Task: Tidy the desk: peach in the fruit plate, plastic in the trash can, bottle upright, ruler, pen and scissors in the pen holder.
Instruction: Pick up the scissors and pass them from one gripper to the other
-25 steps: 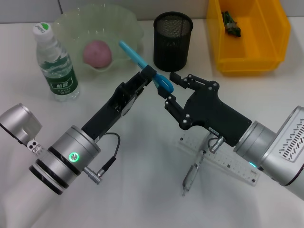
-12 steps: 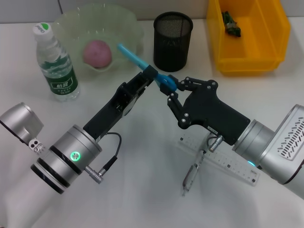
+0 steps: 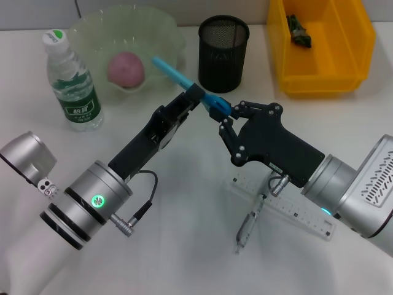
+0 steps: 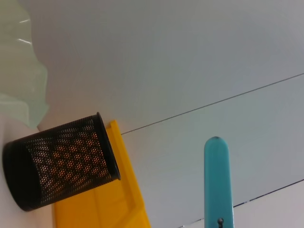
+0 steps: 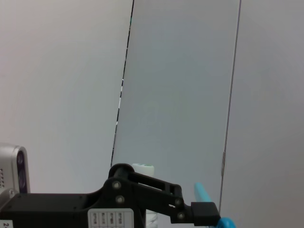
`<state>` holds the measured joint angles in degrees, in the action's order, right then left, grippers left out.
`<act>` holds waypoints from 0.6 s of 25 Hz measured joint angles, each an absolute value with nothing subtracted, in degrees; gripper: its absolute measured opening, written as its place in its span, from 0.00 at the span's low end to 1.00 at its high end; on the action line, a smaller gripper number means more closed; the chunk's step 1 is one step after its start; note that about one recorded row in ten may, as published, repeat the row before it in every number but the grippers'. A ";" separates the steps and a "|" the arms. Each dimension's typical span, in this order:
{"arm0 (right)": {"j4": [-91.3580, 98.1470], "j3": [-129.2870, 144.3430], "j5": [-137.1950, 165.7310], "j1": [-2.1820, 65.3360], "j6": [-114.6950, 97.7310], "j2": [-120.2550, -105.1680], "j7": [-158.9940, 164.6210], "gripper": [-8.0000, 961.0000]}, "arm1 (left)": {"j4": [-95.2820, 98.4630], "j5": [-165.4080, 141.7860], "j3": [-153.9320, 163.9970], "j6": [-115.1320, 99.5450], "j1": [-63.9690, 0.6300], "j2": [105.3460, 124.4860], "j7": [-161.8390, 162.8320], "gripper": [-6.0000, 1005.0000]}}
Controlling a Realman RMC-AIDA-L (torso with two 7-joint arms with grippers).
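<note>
Blue scissors (image 3: 184,78) sit clamped in the left gripper (image 3: 195,95), blades angled up over the fruit plate (image 3: 169,27). Right gripper (image 3: 224,117) pinches the handle end, jaws narrow, apparently a handover so the nearer arm can reach the pen holder (image 3: 223,52). Ruler (image 3: 288,209) and pen (image 3: 247,227) lie on the table (image 3: 184,246), not yet collected.

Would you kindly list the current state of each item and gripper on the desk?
Scissors: held aloft by both grippers.
Left gripper: shut on scissors.
Right gripper: shut on scissors.
Peach: in fruit plate.
Bottle: upright, capped.
Pen holder: upright.
Ruler: flat on desk.
Pen: lying on desk.
</note>
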<state>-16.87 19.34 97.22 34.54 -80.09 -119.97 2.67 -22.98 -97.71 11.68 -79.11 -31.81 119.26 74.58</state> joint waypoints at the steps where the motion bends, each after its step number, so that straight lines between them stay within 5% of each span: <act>1: -16.87 19.33 97.22 34.53 -80.12 -119.97 2.69 0.09 | -22.96 -97.81 11.66 -79.11 -31.83 119.26 74.50 0.26; 15: -16.78 19.32 97.16 34.54 -80.27 -119.97 2.69 0.09 | -22.63 -98.20 11.36 -78.75 -31.85 119.27 74.39 0.28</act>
